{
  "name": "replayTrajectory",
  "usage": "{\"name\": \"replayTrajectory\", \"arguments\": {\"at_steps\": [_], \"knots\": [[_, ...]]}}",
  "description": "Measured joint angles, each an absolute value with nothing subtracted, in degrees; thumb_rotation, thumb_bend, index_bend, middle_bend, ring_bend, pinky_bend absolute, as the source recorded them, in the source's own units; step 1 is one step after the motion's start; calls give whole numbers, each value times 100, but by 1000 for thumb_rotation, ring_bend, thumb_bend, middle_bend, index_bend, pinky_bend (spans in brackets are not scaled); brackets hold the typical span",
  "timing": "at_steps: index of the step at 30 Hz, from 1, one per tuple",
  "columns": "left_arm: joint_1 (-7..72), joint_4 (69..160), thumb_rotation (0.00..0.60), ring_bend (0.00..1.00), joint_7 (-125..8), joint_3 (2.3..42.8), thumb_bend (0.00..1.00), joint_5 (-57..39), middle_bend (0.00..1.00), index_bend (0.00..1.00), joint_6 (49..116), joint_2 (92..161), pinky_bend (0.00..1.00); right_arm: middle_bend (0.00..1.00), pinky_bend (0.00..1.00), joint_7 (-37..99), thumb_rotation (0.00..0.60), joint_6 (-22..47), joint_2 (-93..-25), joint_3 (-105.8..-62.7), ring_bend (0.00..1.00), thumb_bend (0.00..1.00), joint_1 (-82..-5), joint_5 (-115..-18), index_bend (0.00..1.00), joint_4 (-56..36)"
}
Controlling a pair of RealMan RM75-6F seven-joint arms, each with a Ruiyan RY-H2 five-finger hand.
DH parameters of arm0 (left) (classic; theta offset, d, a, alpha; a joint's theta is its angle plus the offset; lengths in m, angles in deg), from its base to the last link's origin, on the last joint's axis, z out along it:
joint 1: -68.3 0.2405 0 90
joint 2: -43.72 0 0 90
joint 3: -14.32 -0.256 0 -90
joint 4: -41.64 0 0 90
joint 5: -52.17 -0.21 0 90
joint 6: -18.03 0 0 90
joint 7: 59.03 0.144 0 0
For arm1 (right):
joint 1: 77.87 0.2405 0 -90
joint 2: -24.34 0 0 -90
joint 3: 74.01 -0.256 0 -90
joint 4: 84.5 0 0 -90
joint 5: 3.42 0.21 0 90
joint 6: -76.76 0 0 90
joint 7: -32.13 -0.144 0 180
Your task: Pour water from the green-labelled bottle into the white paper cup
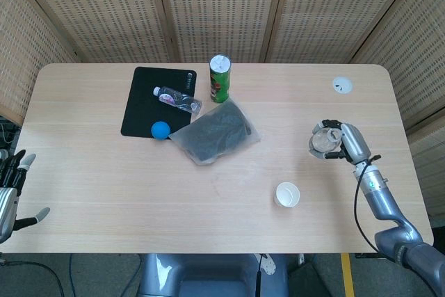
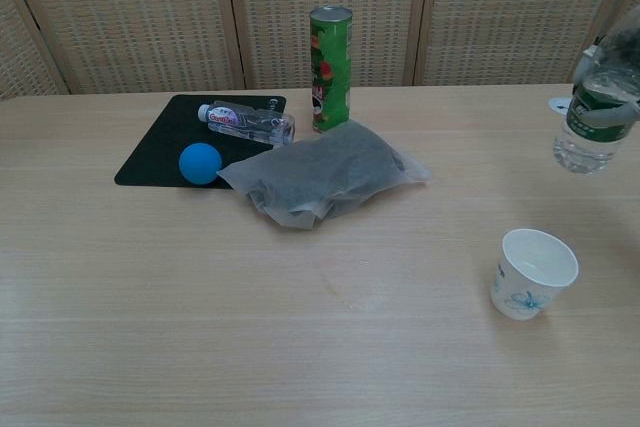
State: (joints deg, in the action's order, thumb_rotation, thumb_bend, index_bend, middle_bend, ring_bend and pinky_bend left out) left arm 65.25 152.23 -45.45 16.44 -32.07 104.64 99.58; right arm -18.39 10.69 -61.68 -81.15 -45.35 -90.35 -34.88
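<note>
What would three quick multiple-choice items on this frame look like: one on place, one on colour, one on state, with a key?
1. Where does the small bottle with the pink label lie?
A. on the black mat
B. inside the white paper cup
C. on top of the green can

2. What colour is the ball?
A. red
B. blue
C. yellow

3. What is the state of the green-labelled bottle?
A. lying flat on the table
B. held off the table by the right hand
C. standing inside the cup

Key: 1 A, the chest view shows it lying on its side on the mat. 2 B, it is plainly blue in both views. 3 B, in the chest view its base is clear of the tabletop, and the head view shows the right hand wrapped around it.
</note>
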Motion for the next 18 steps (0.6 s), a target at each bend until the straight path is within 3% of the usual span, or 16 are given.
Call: {"name": "replayTrajectory", "arguments": {"at_steps": [7,18], "knots": [[6575,15233,600,0,-4747,1585,125,-3420,0,0,10556,9873,0,563,438,-721,600,331,-5581,-7596,371,312,-5146,-9484,521,-3011],[6598,15228,600,0,-4815,1556,125,-3520,0,0,10593,9840,0,565,443,950,600,151,-5455,-7392,377,336,-5406,-9614,522,-2824]]}}
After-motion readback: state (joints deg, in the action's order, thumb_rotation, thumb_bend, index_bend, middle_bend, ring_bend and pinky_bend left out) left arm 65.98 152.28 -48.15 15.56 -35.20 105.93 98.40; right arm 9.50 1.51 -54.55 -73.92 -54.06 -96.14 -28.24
